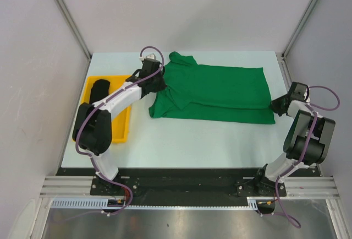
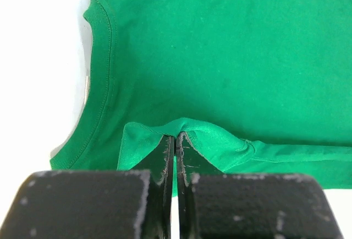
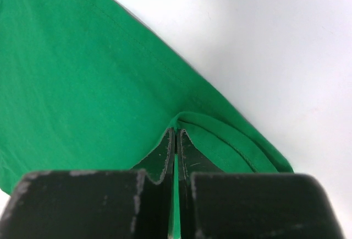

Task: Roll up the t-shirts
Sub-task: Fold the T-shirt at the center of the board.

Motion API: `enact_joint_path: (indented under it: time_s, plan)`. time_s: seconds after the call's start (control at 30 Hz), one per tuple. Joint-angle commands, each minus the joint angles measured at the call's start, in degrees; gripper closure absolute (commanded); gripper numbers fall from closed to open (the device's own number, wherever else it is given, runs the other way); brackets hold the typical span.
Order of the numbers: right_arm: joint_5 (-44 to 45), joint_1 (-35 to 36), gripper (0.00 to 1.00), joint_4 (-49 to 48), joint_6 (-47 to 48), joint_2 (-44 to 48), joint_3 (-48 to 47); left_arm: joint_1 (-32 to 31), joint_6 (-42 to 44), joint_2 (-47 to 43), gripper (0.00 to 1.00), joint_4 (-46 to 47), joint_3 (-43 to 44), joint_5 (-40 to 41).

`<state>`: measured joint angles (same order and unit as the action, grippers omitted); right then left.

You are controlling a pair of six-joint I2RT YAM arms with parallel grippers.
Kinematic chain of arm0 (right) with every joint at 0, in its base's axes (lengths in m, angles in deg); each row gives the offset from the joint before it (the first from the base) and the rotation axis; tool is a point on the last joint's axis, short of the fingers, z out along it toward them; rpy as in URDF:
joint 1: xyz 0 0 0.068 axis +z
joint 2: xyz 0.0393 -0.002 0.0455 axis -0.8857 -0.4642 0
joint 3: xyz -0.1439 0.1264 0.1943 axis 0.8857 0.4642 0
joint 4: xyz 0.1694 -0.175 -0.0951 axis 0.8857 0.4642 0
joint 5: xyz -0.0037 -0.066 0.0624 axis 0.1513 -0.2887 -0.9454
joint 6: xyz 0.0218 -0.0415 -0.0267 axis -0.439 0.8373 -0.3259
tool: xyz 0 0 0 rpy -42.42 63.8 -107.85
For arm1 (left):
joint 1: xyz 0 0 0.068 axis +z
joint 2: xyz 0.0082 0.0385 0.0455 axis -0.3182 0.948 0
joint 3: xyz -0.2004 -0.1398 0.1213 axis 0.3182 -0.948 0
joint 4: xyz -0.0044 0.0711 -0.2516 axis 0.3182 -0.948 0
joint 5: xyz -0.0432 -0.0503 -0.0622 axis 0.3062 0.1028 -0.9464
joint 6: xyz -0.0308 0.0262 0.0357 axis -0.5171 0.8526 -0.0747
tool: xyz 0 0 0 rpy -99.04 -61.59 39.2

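Now we see the green shirt [image 1: 220, 93] lying flat on the table [image 1: 192, 140], folded lengthwise into a long band, with its collar end at our left and its hem end at our right. Our left gripper [image 2: 175, 138] sits at the shirt's collar end; its jaws are closed on a small raised fold of green cloth just beside the ribbed neckline. Our right gripper [image 3: 176, 135] is at the opposite end of the shirt, on the near hem corner, and its jaws are likewise clamped on a pinch of the hemmed edge, with cloth showing in the thin slit between them. Between the two grips the shirt rests on the table with only shallow creases. Well to the left of the shirt, past its collar end, stands a yellow bin [image 1: 122, 131], and in it lies the black shirt [image 1: 98, 91] as a roll, partly hidden under our left arm.
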<state>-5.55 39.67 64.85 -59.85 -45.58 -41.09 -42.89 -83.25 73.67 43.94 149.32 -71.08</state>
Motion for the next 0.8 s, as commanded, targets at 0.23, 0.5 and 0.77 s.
enact_joint_path:
  time_s: [0.23,0.5,0.77]
  plan:
    - [-1.0,2.5,0.66,-0.3,2.8,-6.3,-7.6,2.4,2.2,2.2,0.85,2.4,2.4,-1.9]
    - [5.6,3.2,0.32,14.3,6.8,2.1,-9.9,4.3,-0.8,-13.4,0.32,3.8,-13.4,-2.6]
    - [7.3,0.0,0.39,17.9,8.4,17.7,5.3,4.2,-15.2,-29.4,0.53,16.9,-40.1,-5.0]
